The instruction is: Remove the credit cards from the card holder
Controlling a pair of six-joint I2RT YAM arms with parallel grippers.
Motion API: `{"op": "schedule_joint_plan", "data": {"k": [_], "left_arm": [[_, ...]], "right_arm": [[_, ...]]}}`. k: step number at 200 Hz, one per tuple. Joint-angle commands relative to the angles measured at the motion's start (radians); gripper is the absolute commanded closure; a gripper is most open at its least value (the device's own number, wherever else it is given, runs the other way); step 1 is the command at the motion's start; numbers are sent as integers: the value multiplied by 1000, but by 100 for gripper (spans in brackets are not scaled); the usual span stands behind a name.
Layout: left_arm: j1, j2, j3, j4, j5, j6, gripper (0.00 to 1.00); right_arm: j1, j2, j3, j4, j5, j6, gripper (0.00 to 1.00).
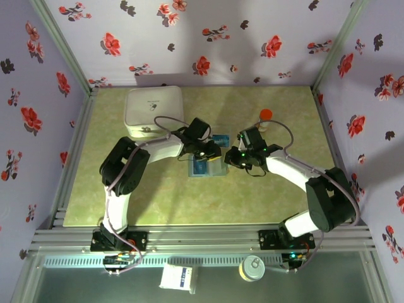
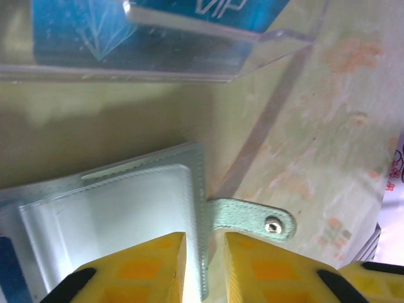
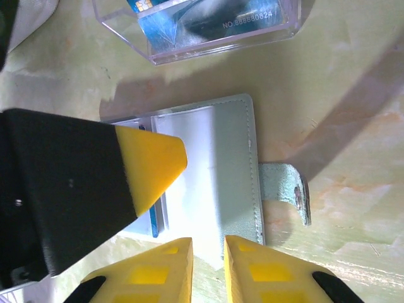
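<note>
Two kinds of handling meet here: the credit cards (image 3: 189, 22) look light, stiff and slick, while the card holder (image 3: 233, 158) looks soft and likely to shift or fold if pulled on. The holder lies opened on the table (image 1: 158, 196). One blue card sits in the clear tray (image 3: 218, 45) just beside it. A blue edge (image 3: 158, 221) peeks from the holder's clear pocket and is probably a card not yet out, though we cannot be sure. We would take that exposed edge and draw it along the pocket while the holder is pinned.

The left gripper (image 2: 205, 252) has its jaws nearly together astride the holder's stitched edge, and one yellow fingertip (image 3: 151, 164) lies over the pocket. The right gripper (image 3: 208, 252) has its jaws narrowly parted at the holder's near edge. We cannot tell whether either is actually pinching.

In the way are the left finger over the pocket and the tray wall close beside the holder. The snap tab (image 3: 287, 189) sticks out from the holder's side. A white box (image 1: 154, 112) and a red-topped object (image 1: 266, 114) stand well apart from the holder — no obstacle, we judge.
</note>
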Motion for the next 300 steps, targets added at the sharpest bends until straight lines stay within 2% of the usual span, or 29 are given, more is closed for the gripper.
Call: {"op": "schedule_joint_plan", "data": {"k": [1,70,156,197,300], "left_arm": [[-6,-28,24,-43,-2,23,76],[18,-139,-94,-35,-39,43,76],[164,-300,-314,-5,-4,100,76],[214,-283,-359,25,62,126,78],[218,-200,-364,62,121,142,95]], "right_arm": [[-8,-19,-3,-9,-22,-18,78],[5,25,5,65,-73,27,78],[128,205,146,97,-39,87,77],[162,292,210,113,-38,121,77],[170,409,294,88,-53,111,77]]}}
